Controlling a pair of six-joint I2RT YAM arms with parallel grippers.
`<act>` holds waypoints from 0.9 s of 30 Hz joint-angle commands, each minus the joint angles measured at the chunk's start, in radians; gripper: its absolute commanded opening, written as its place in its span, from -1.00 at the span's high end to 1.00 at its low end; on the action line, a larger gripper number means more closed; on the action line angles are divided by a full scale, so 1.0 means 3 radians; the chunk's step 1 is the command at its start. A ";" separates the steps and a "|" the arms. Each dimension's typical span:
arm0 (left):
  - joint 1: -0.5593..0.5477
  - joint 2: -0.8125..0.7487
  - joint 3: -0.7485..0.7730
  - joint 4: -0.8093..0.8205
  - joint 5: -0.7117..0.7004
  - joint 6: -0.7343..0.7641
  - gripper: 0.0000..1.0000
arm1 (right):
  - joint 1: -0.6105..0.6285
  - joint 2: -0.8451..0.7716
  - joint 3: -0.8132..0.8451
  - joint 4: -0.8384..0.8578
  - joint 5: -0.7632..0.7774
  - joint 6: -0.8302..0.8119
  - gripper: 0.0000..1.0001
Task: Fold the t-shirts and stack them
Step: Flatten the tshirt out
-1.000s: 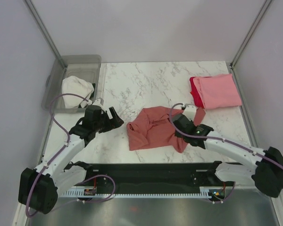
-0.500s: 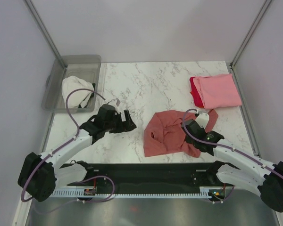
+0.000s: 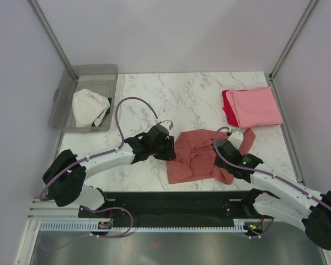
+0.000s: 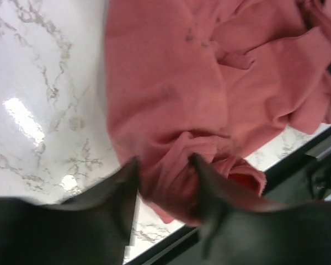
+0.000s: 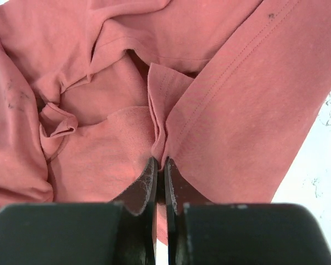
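Note:
The salmon-red t-shirt (image 3: 196,157) lies crumpled at the table's front centre, also filling the left wrist view (image 4: 171,83) and the right wrist view (image 5: 99,143). My left gripper (image 3: 168,150) is at its left edge, and a bunched fold sits between the blurred jaws (image 4: 163,165). My right gripper (image 3: 220,146) is on the shirt's right side, shut on a thin raised fold (image 5: 160,161). The light pink t-shirt (image 3: 256,106) lies folded at the back right on top of the bright red t-shirt (image 3: 227,107).
A grey bin (image 3: 94,72) holding a white cloth (image 3: 90,106) stands at the back left. A black rail (image 3: 171,201) runs along the table's near edge, just in front of the salmon-red t-shirt.
My left arm swung right across the table to the shirt's left edge and its jaws are closing on cloth. The right gripper dragged the shirt rightward, then held still.

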 commanded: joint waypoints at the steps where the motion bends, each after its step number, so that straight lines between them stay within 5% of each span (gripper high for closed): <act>1: -0.0002 0.0112 0.0112 -0.0029 -0.0307 0.0070 0.19 | -0.0006 -0.0061 0.0040 0.0070 -0.0016 -0.0024 0.94; 2: 0.0044 0.0108 0.0102 -0.0065 -0.0349 0.0025 0.44 | -0.0006 -0.0056 0.0045 0.0075 0.0000 -0.0029 0.93; 3: 0.0105 0.0082 0.0081 -0.0080 -0.0349 0.0009 0.95 | -0.0001 -0.0035 0.0045 0.0086 0.0010 -0.0034 0.90; 6: 0.0610 -0.0147 -0.0077 -0.0091 -0.0130 -0.0032 0.96 | -0.0006 0.0046 0.0080 0.0121 0.0051 -0.0100 0.75; 9: 0.1219 -0.0469 -0.0241 -0.0091 0.0034 -0.0037 0.96 | -0.0011 0.0133 0.0096 0.0162 0.0066 -0.0137 0.07; 13: 0.1736 -0.0777 -0.0471 -0.0075 0.0075 -0.0053 0.96 | -0.0021 0.0220 0.0019 0.0264 0.0036 -0.0116 -0.08; 19: 0.1772 -0.0634 -0.0487 0.0017 0.0392 0.0009 0.96 | -0.0032 0.0328 -0.0032 0.0530 -0.0254 -0.0264 -0.09; 27: 0.1772 -0.0715 -0.0451 -0.0029 0.0300 0.0096 0.96 | 0.0265 0.0782 0.0361 0.0812 -0.0747 -0.0704 -0.39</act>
